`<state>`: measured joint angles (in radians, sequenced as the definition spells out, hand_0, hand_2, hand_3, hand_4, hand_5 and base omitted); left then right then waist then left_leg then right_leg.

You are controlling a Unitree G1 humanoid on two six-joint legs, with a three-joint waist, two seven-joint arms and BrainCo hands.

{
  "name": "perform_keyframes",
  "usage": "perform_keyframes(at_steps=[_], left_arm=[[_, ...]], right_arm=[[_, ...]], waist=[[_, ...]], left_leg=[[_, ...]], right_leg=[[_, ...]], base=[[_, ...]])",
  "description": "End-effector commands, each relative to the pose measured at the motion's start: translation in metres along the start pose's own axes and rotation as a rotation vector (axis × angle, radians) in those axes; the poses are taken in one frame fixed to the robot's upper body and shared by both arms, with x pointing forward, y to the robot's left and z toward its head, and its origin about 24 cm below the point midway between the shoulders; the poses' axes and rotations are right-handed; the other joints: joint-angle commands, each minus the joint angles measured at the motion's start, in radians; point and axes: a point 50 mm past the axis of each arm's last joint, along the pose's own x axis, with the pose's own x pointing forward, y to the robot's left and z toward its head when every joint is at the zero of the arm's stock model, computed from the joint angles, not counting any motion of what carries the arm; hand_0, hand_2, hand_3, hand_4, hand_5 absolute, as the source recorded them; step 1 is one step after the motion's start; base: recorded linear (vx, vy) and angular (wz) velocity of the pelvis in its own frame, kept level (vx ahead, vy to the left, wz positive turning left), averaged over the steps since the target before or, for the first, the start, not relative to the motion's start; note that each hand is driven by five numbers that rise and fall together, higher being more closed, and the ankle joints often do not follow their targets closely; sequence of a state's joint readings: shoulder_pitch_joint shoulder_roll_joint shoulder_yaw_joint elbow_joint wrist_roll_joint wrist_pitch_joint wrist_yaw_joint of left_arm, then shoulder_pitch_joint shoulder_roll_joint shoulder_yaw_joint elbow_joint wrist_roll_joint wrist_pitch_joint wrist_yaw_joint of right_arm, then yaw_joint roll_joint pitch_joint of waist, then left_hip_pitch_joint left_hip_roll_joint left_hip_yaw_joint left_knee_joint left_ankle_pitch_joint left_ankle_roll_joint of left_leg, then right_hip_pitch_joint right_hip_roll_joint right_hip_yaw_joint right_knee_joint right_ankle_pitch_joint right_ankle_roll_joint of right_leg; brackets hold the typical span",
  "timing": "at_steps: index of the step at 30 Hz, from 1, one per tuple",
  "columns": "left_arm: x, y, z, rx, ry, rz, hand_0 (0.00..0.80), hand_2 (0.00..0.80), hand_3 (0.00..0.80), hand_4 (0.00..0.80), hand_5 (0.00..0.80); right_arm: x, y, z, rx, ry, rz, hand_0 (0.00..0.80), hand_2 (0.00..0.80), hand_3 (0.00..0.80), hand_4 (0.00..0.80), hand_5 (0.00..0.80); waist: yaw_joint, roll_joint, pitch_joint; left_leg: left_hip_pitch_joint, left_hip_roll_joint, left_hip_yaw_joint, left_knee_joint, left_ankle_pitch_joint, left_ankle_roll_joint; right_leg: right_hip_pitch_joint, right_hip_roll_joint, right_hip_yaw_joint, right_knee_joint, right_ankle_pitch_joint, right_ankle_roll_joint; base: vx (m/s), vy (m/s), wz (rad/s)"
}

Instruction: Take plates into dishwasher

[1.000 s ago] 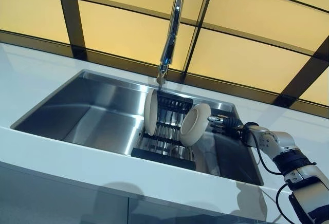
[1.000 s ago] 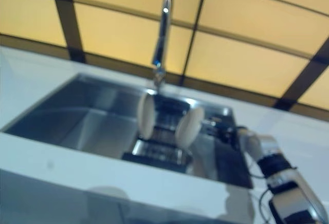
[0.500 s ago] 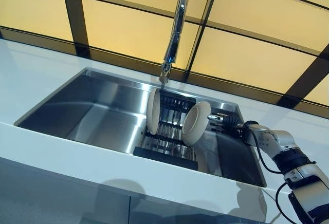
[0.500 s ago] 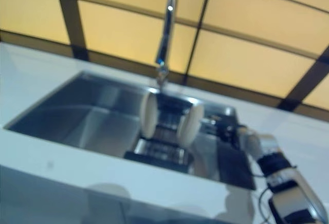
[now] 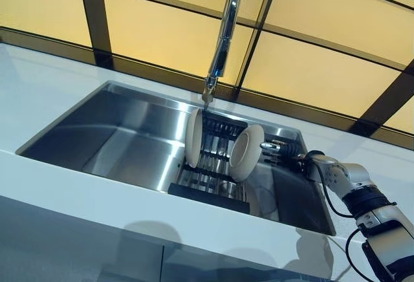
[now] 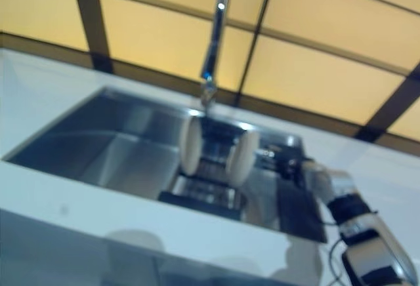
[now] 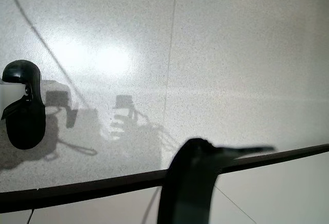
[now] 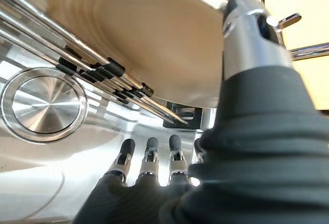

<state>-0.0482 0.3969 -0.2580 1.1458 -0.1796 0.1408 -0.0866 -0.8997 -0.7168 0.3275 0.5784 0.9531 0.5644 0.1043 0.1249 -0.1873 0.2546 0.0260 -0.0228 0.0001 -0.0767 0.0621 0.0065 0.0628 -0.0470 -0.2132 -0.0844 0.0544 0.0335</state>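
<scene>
Right hand (image 5: 279,151), center-right of frame, fingers (image 8: 149,154) straight and apart, touches the leaning plate (image 5: 246,151) in the sink rack (image 5: 208,188). Risk: plate slips against the upright plate (image 5: 193,138). Left hand partly visible.

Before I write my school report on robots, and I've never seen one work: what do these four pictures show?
Two pictures come from cameras in a humanoid robot's head, looking at a steel sink under a tap. Two plates stand on edge in a rack inside it. The right hand reaches in beside the right plate but holds nothing; its own wrist picture shows the fingers straight, below that plate. The left plate stands untouched. The left wrist picture shows floor and parts of the left hand.
</scene>
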Motion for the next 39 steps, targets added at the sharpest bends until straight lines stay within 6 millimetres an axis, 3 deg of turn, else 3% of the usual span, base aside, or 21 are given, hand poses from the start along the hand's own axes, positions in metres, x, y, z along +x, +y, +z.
perform_keyframes(at_steps=[1,39], left_arm=[[0.000,0.002,0.008,0.044,-0.019,0.010,0.000,0.000,0.000,0.000,0.000],[0.001,-0.001,0.005,0.088,-0.010,-0.003,0.000,0.000,0.000,0.000,0.000]], right_arm=[[-0.001,0.003,0.038,-0.052,-0.108,-0.029,0.000,0.000,0.000,0.000,0.000],[-0.012,-0.014,0.048,-0.036,-0.115,-0.085,0.000,0.000,0.000,0.000,0.000]], waist=[[0.024,0.014,-0.016],[-0.008,0.033,-0.046]], left_leg=[[0.010,-0.006,0.033,0.017,-0.082,0.025],[0.032,-0.007,0.054,0.013,-0.085,0.021]], right_leg=[[-0.044,-0.023,-0.015,0.079,-0.005,0.079],[-0.031,-0.013,0.012,0.069,-0.012,0.070]], base=[[0.008,-0.003,0.03],[0.000,-0.001,-0.01]])
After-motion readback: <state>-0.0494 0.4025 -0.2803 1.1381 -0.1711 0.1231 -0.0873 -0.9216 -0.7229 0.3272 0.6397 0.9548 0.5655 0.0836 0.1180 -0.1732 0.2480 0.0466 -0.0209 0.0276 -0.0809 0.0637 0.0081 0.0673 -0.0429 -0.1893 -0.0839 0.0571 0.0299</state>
